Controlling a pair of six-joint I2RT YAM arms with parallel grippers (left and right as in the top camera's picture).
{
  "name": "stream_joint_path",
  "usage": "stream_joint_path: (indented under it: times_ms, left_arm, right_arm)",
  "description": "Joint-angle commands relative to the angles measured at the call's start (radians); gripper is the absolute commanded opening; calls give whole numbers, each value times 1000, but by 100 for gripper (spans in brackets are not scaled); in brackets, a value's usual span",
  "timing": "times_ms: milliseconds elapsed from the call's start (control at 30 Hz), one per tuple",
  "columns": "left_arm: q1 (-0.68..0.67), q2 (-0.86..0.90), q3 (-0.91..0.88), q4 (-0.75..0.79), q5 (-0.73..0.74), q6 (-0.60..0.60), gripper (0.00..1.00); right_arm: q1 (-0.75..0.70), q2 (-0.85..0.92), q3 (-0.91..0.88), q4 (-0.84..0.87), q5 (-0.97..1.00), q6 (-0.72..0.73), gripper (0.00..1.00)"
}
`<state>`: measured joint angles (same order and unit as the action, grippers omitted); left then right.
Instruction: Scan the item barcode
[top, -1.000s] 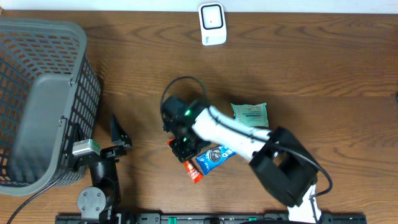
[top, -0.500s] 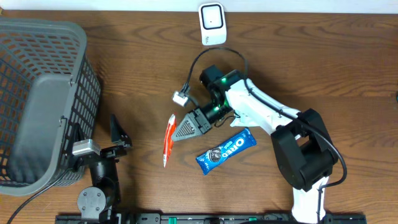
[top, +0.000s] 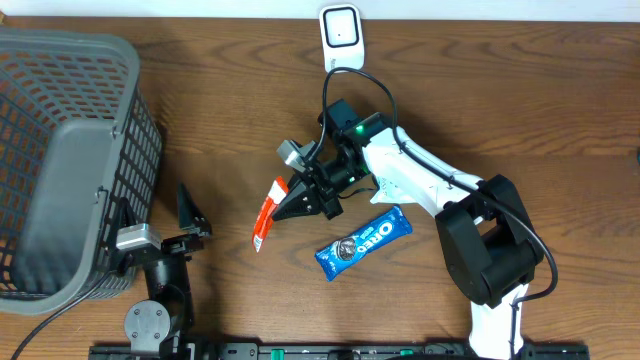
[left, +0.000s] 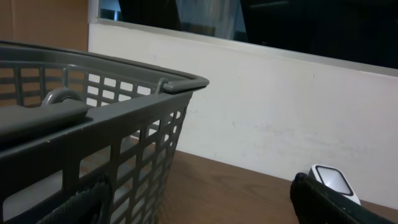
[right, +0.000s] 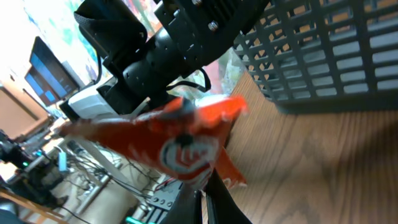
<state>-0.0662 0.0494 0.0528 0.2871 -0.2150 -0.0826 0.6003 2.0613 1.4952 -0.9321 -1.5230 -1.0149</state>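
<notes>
Right arm (top: 420, 185) white links, black joints, green LED (top: 352, 127), black cable (top: 358, 71)

"OREO" reads clearly on the blue packet (top: 363, 241) lying on the tabletop (top: 520, 120). Round white logo on the red packet (right: 186, 149): too blurred to read.

orange-red packet (top: 265, 213) (white logo), blue oreo wrapper (top: 363, 241), grey lattice basket (top: 143, 125), brown woodgrain table (top: 530, 110).
</notes>
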Motion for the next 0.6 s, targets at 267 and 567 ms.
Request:
stream_joint_path:
  times_ms: [267,567]
  left_arm:
    - [3,-7,0,1,5,-9,92]
    - [3,-7,0,1,5,-9,92]
  right_arm:
    - [1,-24,18,37,-39,109,1]
    - [15,-24,17,149,505,664,88]
